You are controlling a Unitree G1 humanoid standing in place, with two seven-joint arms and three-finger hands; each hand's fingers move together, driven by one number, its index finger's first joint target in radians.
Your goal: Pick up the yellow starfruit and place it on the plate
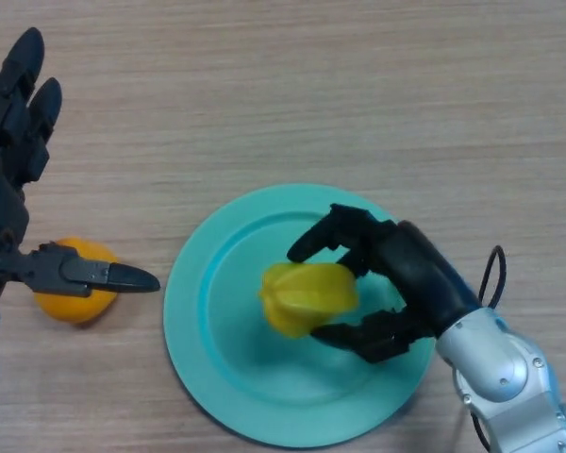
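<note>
— Two hands over one wooden table (pixel 292 85): what sits nearest you?

— My right hand (pixel 396 274), coming in from 5 o'clock. Its fingers (pixel 325 231) curl over the far side of the yellow starfruit (pixel 307 297) and my thumb (pixel 354 335) hooks in at the near side, so the fruit is cupped between them. Whether every tip presses the skin, I cannot tell.

— And the starfruit itself?

— It is over the middle of the turquoise plate (pixel 208 330), inside the rim, ridges pointing toward 9 o'clock. I cannot tell whether it rests on the plate or hangs just above it.

— Where does the plate lie?

— At the near centre of the table, its lower rim toward 6 o'clock, close to the frame's bottom edge.

— What is at 9 o'clock?

— An orange fruit (pixel 71 297), just beside the plate but apart from it. My left hand (pixel 14 142) is there too: the thumb (pixel 94 276) lies straight across the top of the orange, pointing toward the plate.

— Farther out?

— The left hand's fingers (pixel 28 80) stretch straight toward 11 o'clock, close together, relaxed, gripping nothing, with bare wood beyond them.
</note>
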